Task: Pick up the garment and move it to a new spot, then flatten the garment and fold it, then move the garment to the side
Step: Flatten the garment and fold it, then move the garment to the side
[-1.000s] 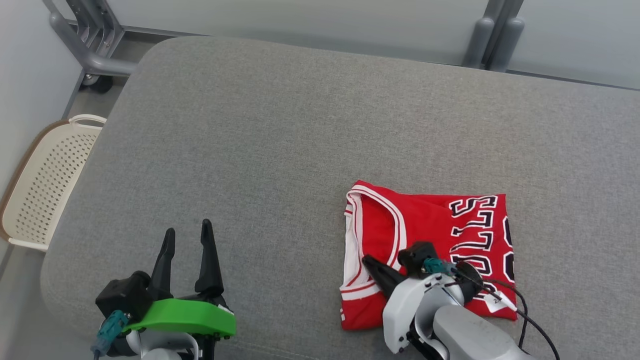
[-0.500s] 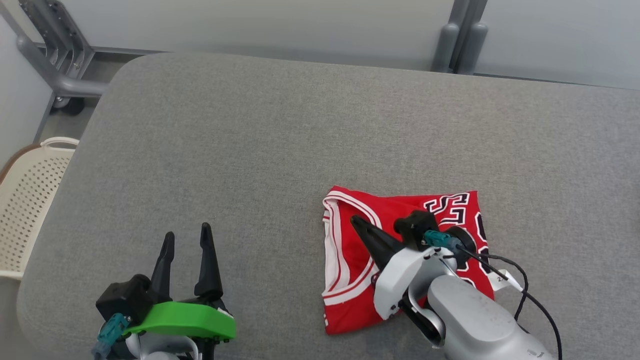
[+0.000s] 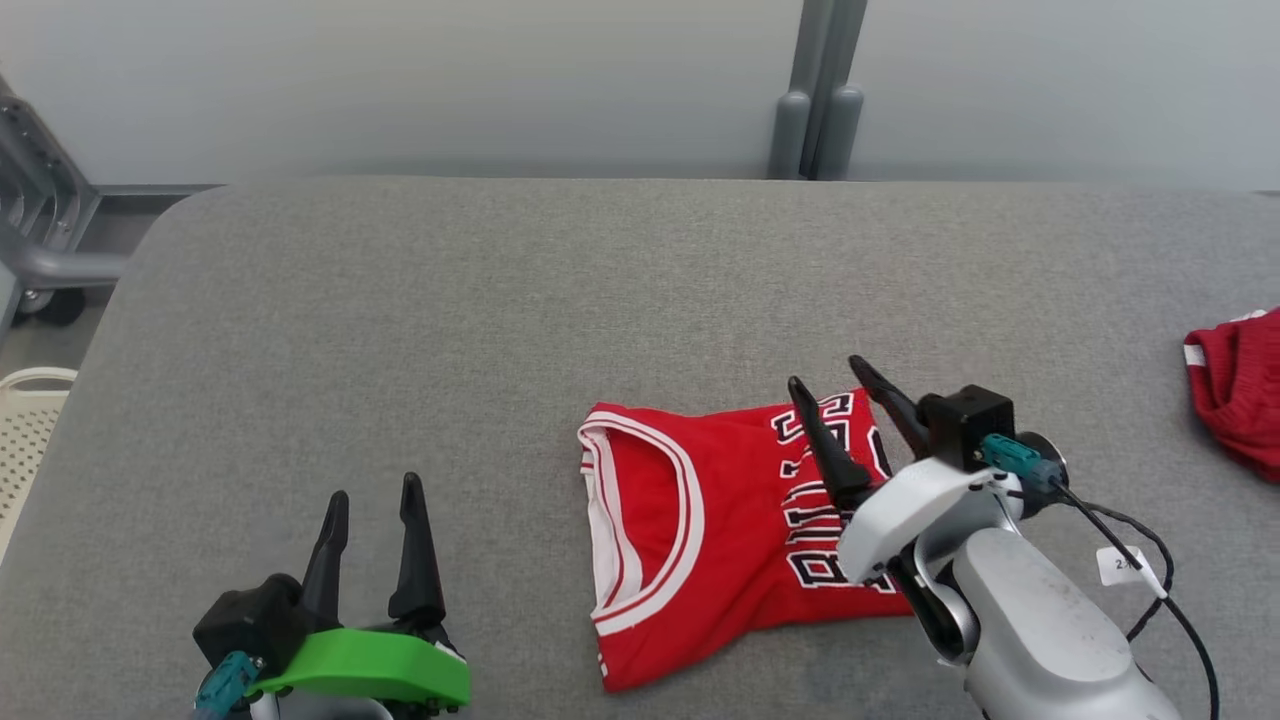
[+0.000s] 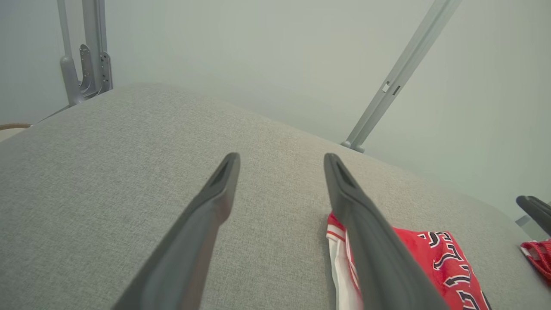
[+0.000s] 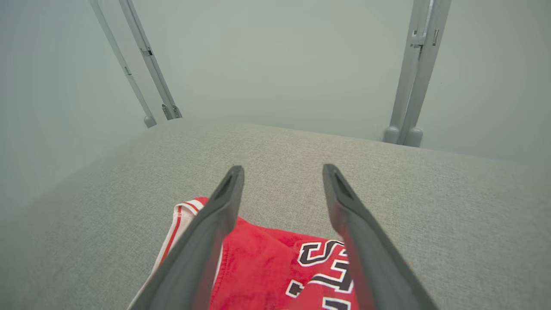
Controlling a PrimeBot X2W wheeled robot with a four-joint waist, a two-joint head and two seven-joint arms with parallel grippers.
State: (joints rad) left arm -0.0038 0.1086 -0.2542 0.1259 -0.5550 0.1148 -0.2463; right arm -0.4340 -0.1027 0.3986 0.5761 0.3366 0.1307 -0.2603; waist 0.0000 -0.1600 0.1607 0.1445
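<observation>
The folded jersey (image 3: 700, 520) lies on the worktop (image 3: 450, 320) beneath the right gripper (image 3: 825, 372), fingers apart and empty (left gripper (image 3: 375, 487) idle, fingers also spread), so moving it aside seems in hand, needing a pinch through all layers.

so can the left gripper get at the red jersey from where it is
Probably yes: the left gripper is open, and nothing but bare grey cushion lies between it and the jersey.
</observation>
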